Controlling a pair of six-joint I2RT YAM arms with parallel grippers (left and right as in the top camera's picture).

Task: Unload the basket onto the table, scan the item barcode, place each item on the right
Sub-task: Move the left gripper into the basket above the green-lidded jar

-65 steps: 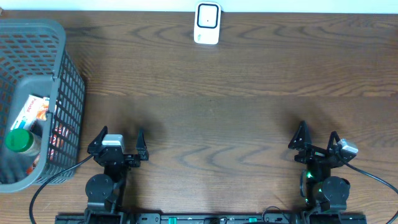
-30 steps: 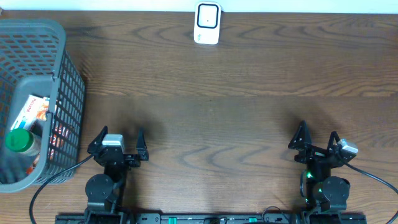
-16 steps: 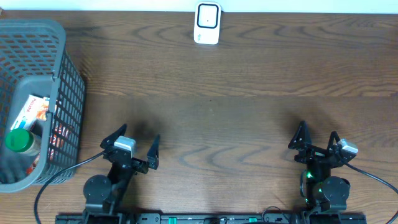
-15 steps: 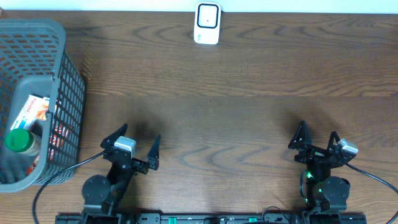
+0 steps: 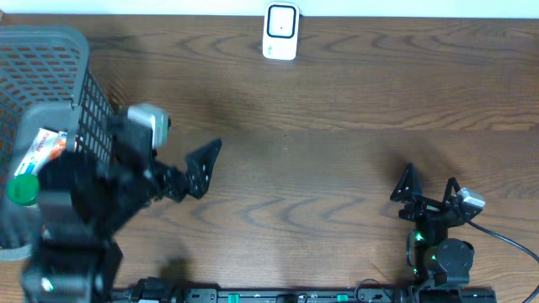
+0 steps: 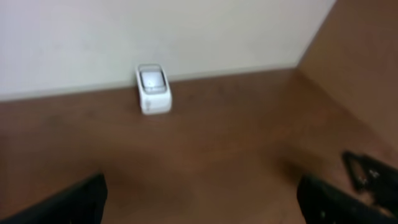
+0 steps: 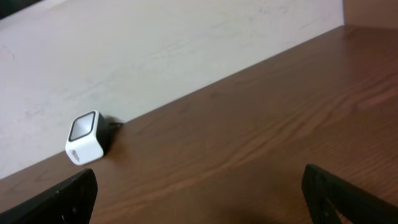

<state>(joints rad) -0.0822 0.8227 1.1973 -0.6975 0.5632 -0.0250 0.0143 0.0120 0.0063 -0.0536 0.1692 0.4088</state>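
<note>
A white barcode scanner (image 5: 280,32) stands at the table's far edge by the wall; it also shows as the scanner (image 6: 152,89) in the left wrist view and the scanner (image 7: 87,138) in the right wrist view. Items lie in the grey basket (image 5: 50,38) at the left: a green-capped bottle (image 5: 23,190) and a white and orange packet (image 5: 44,148). My left gripper (image 5: 164,143) is raised beside the basket, blurred, open and holding nothing (image 6: 202,202). My right gripper (image 5: 429,189) rests low at the front right, open and holding nothing (image 7: 202,199).
The wooden table (image 5: 337,126) ends at a pale wall (image 7: 155,50) behind the scanner. The basket's mesh wall (image 5: 97,109) stands right next to my left arm. The right arm (image 6: 367,174) shows at the right edge of the left wrist view.
My left arm has lifted off its rest and swung up and left toward the basket, its gripper still open. The right arm has not moved.
</note>
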